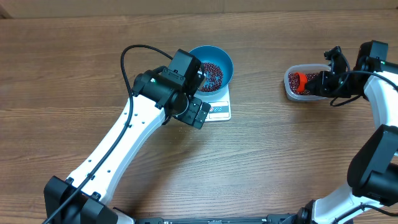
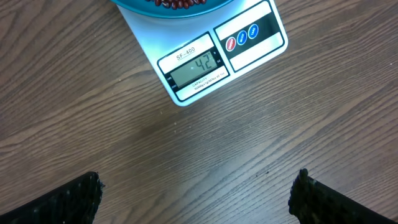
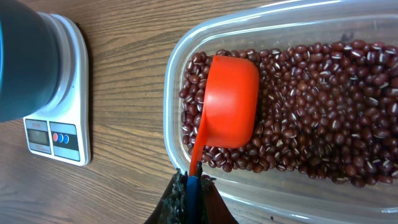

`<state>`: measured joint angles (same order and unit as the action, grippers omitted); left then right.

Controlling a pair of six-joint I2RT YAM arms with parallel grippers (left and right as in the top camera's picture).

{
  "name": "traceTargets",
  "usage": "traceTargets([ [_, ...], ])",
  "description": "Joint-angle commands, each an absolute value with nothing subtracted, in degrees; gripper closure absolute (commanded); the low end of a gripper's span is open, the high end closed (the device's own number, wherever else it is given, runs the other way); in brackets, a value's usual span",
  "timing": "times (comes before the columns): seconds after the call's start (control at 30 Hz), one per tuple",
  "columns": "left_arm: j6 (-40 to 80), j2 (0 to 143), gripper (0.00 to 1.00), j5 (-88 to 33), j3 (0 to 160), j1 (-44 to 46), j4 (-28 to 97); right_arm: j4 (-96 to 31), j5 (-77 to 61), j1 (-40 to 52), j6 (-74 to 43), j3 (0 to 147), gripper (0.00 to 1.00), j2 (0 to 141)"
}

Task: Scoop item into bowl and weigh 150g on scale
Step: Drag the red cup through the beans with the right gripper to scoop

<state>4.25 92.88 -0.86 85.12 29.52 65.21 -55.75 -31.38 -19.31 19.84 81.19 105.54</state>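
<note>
The left arm (image 1: 124, 134) reaches up from the near left corner across the counter, wrist bent downward. Its hand (image 2: 196, 199) hangs with fingers (image 2: 74, 199) spread wide, gripping nothing. The right arm (image 1: 379, 93) folds in from the right, its hand (image 3: 188, 196) pinched tight on an orange scoop (image 3: 230, 102) by the handle.

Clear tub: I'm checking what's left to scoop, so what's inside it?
Red-brown beans and an orange scoop, handle in the right tool; what lies beneath the scoop is covered.

Blue bowl (image 1: 227, 60) of beans (image 1: 211, 76) on scale (image 1: 221, 111); right claw (image 1: 322, 81) on orange scoop (image 1: 298, 81) in clear tub (image 1: 288, 87).
</note>
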Motion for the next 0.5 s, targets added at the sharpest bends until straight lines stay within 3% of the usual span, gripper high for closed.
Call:
traceTargets([
  [0.0, 3.4, 92.2, 0.0, -0.7, 85.6, 29.6, 65.4, -56.3, -35.7, -20.1, 19.3, 80.6, 0.96, 106.2],
  [0.47, 3.4, 92.2, 0.0, -0.7, 85.6, 29.6, 65.4, -55.2, -35.7, -20.4, 19.1, 78.9, 0.97, 106.5],
])
